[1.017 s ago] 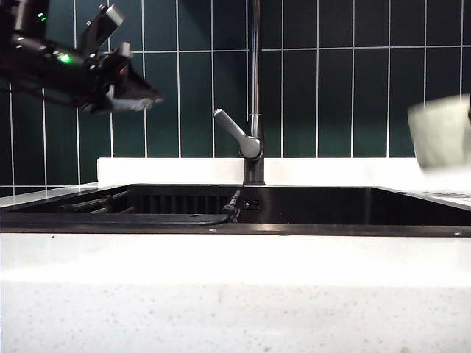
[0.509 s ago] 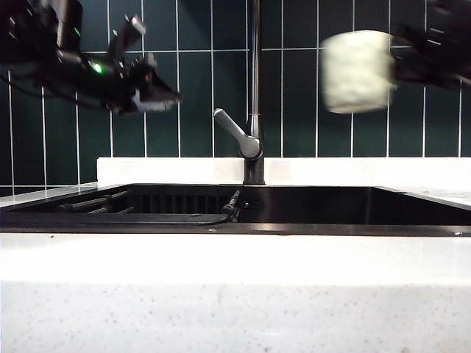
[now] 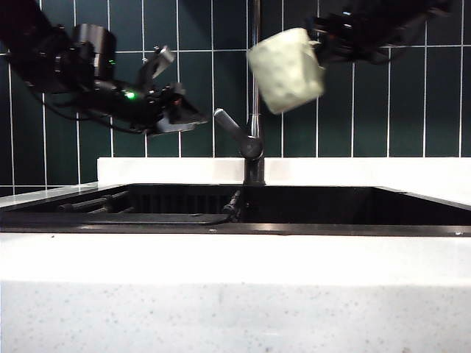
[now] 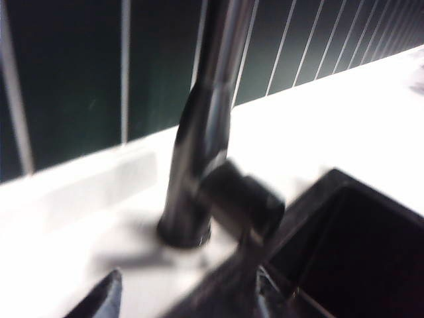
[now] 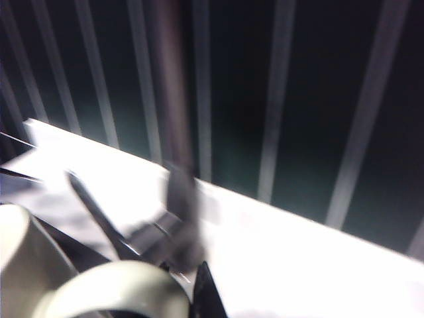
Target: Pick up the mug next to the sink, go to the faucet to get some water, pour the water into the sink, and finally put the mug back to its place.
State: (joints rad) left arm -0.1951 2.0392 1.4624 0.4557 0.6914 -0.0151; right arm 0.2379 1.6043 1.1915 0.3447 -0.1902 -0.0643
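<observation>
The pale dimpled mug [image 3: 285, 70] hangs tilted in the air just right of the faucet [image 3: 255, 110] pipe, high over the sink [image 3: 331, 207]. My right gripper [image 3: 318, 40] is shut on its handle from the right. In the right wrist view the mug handle sits by my right gripper [image 5: 182, 301], one dark finger [image 5: 205, 295] beside it. My left gripper [image 3: 188, 110] is open just left of the grey lever [image 3: 235, 132]. In the left wrist view the blurred lever [image 4: 242, 199] lies between the spread fingers of my left gripper [image 4: 189, 301], near the faucet pipe [image 4: 205, 132].
Dark rack bars [image 3: 96, 204] lie in the sink's left part. A white ledge [image 3: 368, 170] runs behind the sink under a dark green tiled wall [image 3: 368, 95]. The white speckled counter [image 3: 235, 294] fills the foreground.
The right gripper has carried the mug leftward from the right edge to beside the faucet pipe. The left gripper has moved right and down toward the lever, and its fingers have spread wider.
</observation>
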